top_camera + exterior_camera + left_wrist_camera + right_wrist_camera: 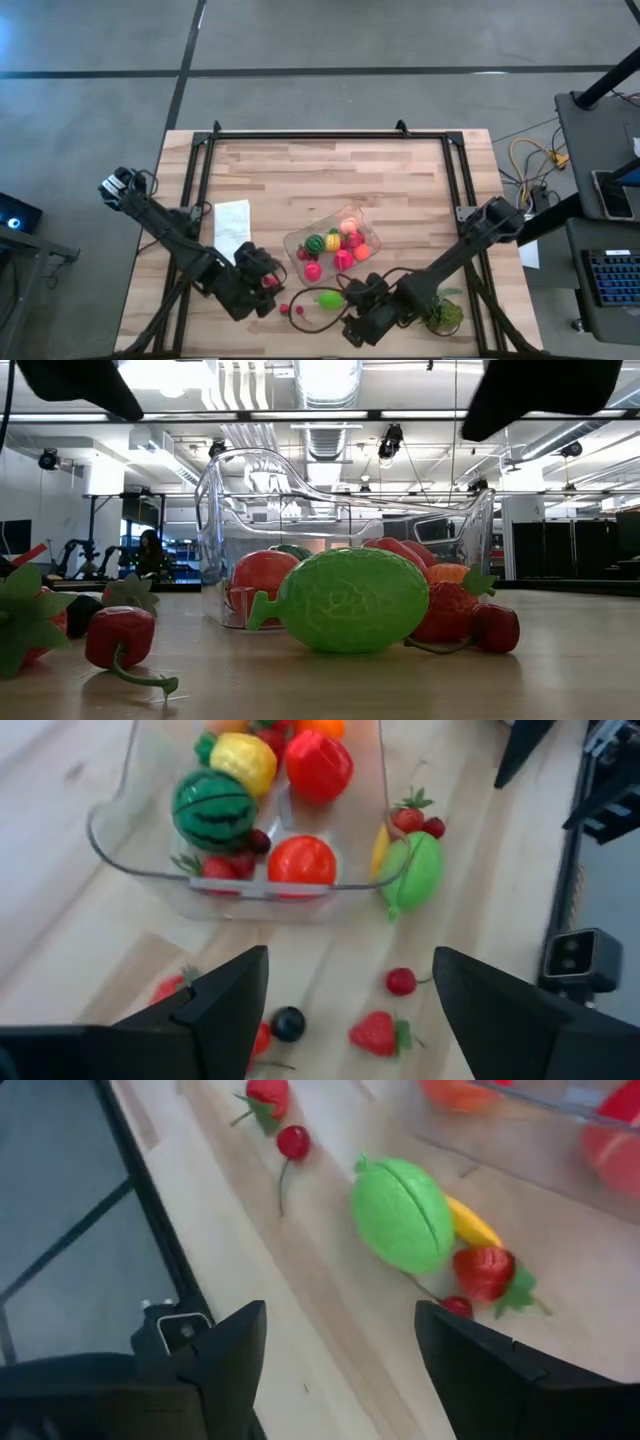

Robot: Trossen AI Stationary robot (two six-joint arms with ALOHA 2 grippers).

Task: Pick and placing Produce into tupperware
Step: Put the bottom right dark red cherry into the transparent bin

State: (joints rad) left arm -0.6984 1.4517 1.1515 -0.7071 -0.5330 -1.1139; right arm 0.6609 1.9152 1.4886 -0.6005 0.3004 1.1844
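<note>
Lime-green fruit [403, 1215] lying on the bench [300, 170] just outside the near wall of the clear container [372, 229], a yellow piece [470, 1225] tucked against it on the container side, a strawberry [487, 1272] and a small cherry [458, 1306] touching or nearly touching beside it. Straight ahead of the right jaws [340, 1370], slightly off toward the container — nearer to them than to the left jaws [350, 1010], which sit over the scatter of small red berries [378, 1032] and one dark berry [288, 1023] farther along the bench. Long axis of the green fruit lying roughly along the container wall, stem nub pointing away from the strawberry.

Right jaws parted, wide enough by the look of it to straddle the green fruit, holding nothing and touching nothing. Left jaws likewise parted and empty, hovering above the berries.

Container already carrying a striped melon [213, 810], a yellow fruit [243, 762] and several red and orange ones. Judged next: approach across the green fruit's short width — risk of nudging the yellow piece and strawberry along with it.
</note>
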